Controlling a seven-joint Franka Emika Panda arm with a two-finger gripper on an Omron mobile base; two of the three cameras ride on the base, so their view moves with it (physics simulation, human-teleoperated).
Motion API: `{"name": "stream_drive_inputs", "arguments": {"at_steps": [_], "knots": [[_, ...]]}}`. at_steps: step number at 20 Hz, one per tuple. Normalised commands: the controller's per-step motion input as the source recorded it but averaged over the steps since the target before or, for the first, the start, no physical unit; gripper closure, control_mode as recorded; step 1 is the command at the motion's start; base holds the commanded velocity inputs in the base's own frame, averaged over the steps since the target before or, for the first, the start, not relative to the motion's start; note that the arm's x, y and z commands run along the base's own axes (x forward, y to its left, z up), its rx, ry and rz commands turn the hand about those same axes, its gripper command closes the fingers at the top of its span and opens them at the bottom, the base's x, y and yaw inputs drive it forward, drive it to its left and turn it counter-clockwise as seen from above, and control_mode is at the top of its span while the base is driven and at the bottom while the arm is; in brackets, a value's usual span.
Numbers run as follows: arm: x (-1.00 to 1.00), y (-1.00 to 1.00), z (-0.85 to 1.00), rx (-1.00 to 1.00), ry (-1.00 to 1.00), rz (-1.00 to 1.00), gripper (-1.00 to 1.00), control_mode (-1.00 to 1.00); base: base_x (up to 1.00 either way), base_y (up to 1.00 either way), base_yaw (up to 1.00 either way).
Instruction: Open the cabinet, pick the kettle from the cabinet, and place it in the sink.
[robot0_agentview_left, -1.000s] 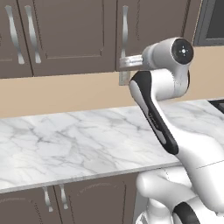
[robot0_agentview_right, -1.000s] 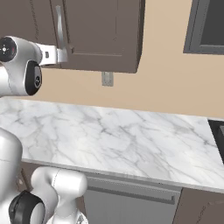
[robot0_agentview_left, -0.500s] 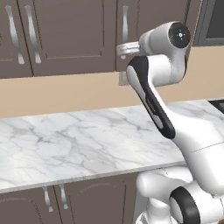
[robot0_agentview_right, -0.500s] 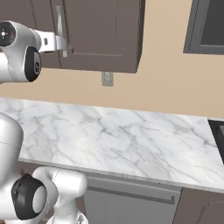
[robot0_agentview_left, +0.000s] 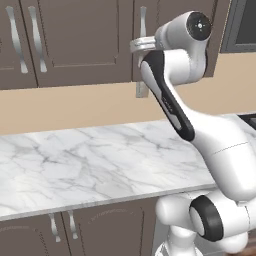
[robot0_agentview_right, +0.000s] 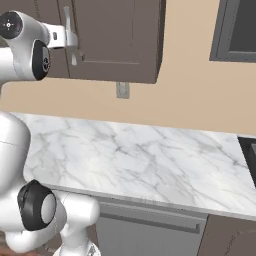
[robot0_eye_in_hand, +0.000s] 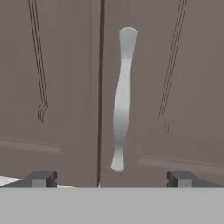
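Brown wood is right in front of your gripper, and that wood is the cabinet you have to open. You are on the very first step: the door is shut, and nothing has been taken out yet.

Look at the hand view. The long wavy silver handle stands straight up, just right of the dark gap where two doors meet. Your two dark finger tips sit wide apart at the bottom, one on each side of the handle. The hand is open and holds nothing. The handle is between the tips but a bit farther off, so you are not touching it yet.

From the right base view, your gripper is up high, close to the cabinet door and near its handle. The white marble counter lies well below.

You cannot see the kettle; it is likely behind the shut door. The sink seems to be off to the right, where a dark edge shows at the end of the counter.

Next, you need to go forward a little until the handle sits between the fingers. Then close the hand on it and pull the door toward you.
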Motion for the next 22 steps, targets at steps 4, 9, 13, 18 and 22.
{"name": "stream_drive_inputs", "arguments": {"at_steps": [4, 9, 13, 18, 22], "knots": [[0.35, -0.04, 0.06, 0.00, 0.00, 0.00, -1.00, -1.00, 0.00, 0.00, 0.00], [0.37, 0.00, 0.00, 0.00, 0.00, 0.00, -1.00, -1.00, 0.00, 0.00, 0.00], [0.39, 0.00, 0.00, 0.00, 0.00, 0.00, -1.00, -1.00, 0.00, 0.00, 0.00], [0.40, 0.00, 0.00, 0.00, 0.00, 0.00, -1.00, -1.00, 0.00, 0.00, 0.00], [0.41, 0.00, -0.02, 0.00, 0.00, 0.00, -1.00, -1.00, 0.00, 0.00, 0.00]]}}
